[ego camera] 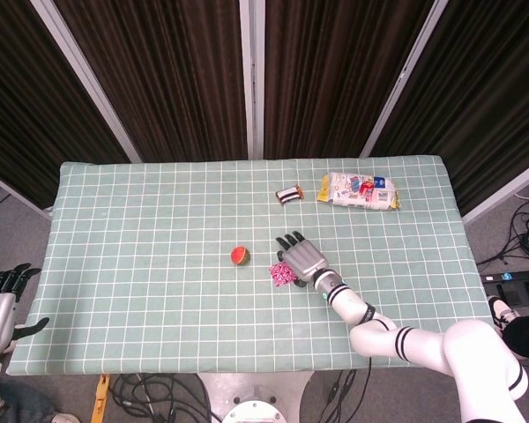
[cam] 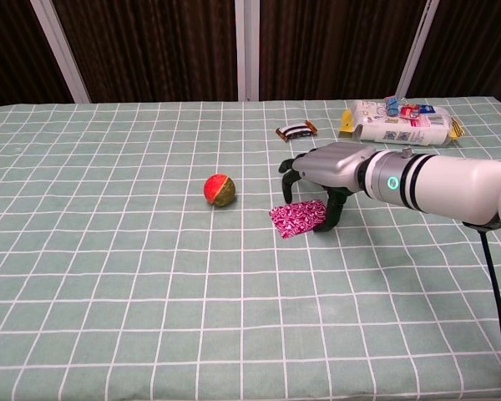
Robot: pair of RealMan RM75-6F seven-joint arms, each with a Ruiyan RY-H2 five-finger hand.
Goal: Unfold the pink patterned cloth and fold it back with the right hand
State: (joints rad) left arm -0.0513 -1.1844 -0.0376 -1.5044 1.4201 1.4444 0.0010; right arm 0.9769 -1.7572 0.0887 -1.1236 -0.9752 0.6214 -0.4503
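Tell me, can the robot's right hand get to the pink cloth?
Probably yes. The right hand hovers right over the pink cloth, fingers pointing down at its far edge, with nothing between them.

Bright, even light (soft shadows).

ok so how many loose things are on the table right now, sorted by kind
cloths: 1, the pink patterned cloth under the right hand
balls: 1, the red and green ball
snack packets: 2, the small dark bar and the big white packet
total: 4
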